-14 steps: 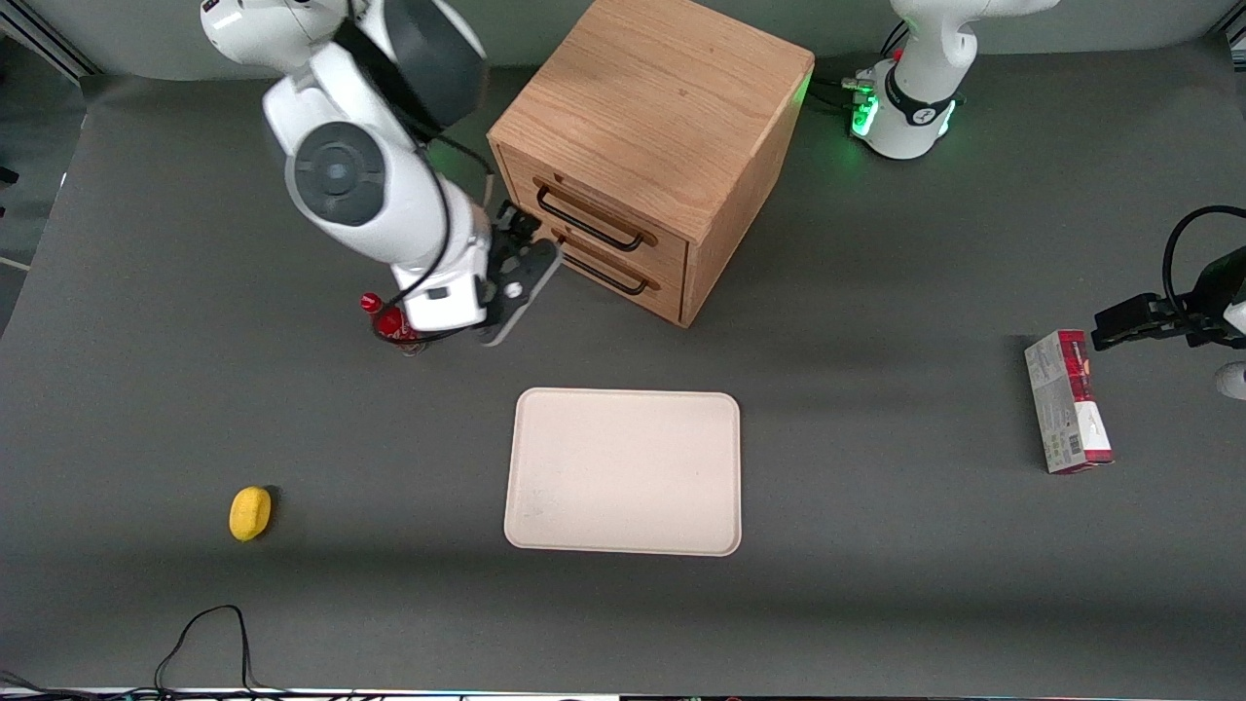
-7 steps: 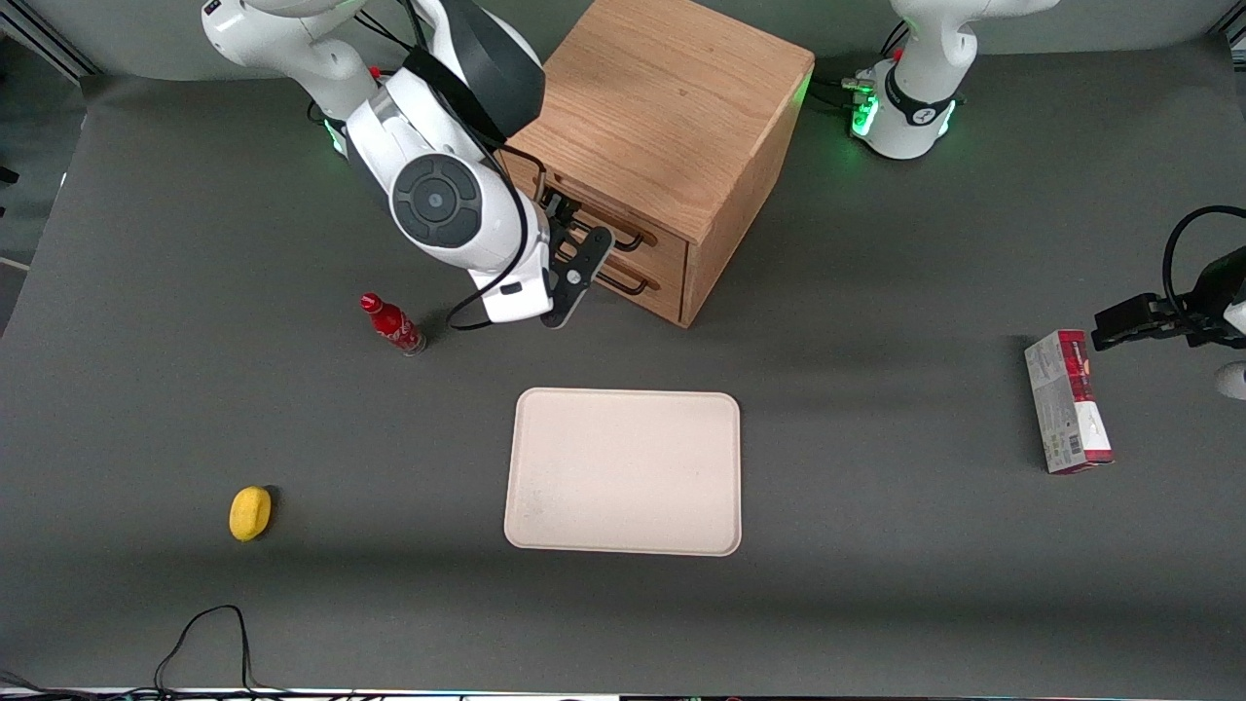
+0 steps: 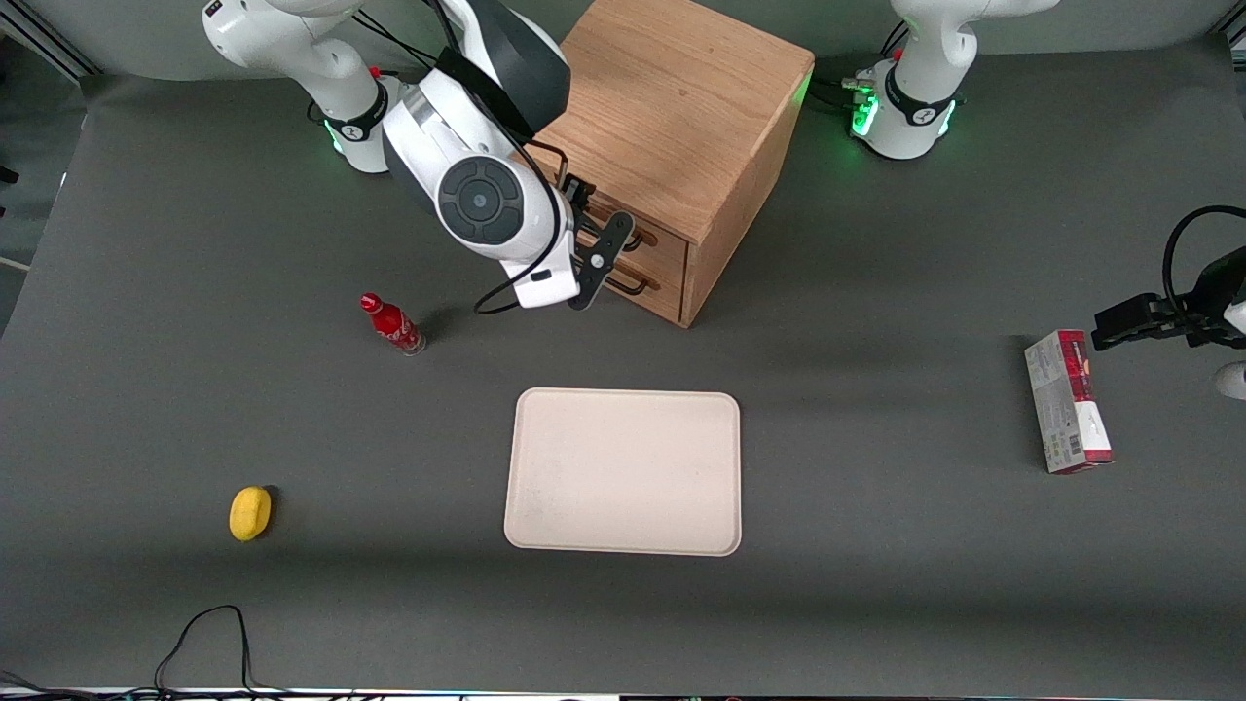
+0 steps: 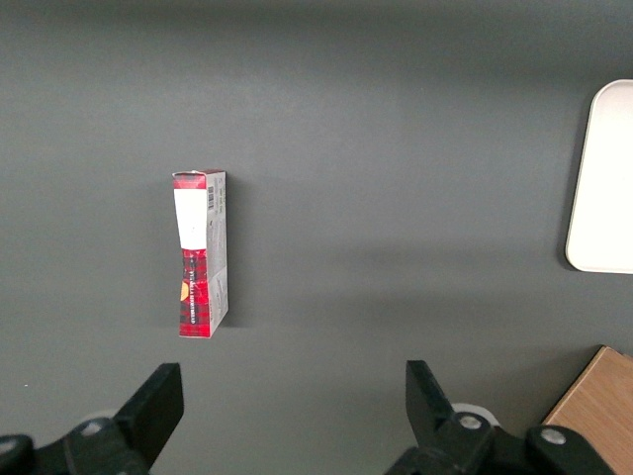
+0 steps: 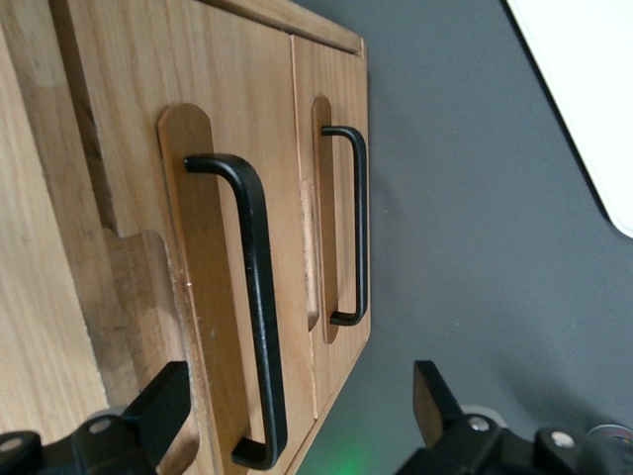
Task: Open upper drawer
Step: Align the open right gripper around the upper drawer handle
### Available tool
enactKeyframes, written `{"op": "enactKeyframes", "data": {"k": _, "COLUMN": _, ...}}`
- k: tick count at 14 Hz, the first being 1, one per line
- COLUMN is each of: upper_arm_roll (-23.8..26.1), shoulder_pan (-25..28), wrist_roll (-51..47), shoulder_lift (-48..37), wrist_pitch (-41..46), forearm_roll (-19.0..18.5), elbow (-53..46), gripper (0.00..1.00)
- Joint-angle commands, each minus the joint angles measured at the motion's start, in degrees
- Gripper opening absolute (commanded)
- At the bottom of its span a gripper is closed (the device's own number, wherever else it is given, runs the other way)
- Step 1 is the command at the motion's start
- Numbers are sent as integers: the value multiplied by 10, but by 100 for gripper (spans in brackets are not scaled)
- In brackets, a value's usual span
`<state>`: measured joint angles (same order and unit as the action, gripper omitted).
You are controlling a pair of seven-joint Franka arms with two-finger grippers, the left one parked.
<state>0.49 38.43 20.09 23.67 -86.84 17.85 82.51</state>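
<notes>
Dark grey counter (image 3: 876, 545); upper drawer (image 5: 232, 198) not yet pulled out; pincer (image 5: 297, 421), fingers apart, hovers just before its handle (image 5: 252, 287); grasp and pull remain.

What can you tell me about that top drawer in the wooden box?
The upper drawer is shut, its light oak front flush with the cabinet. A thin dark metal bar handle is mounted on it. The lower drawer sits just beneath. The gripper hangs open in front of the handle, not touching it.
</notes>
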Motion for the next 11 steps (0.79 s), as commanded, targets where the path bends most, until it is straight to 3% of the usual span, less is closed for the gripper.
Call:
{"op": "enactKeyframes", "data": {"k": 1, "upper_arm_roll": -7, "shoulder_pan": 5, "wrist_roll": 10, "shoulder_lift": -9, "wrist_pitch": -4, "forearm_roll": 16, "elbow": 18, "gripper": 100}}
{"op": "enactKeyframes", "data": {"k": 11, "upper_arm_roll": -8, "shoulder_pan": 23, "wrist_roll": 12, "shoulder_lift": -38, "wrist_pitch": -60, "forearm_roll": 22, "elbow": 94, "gripper": 100}}
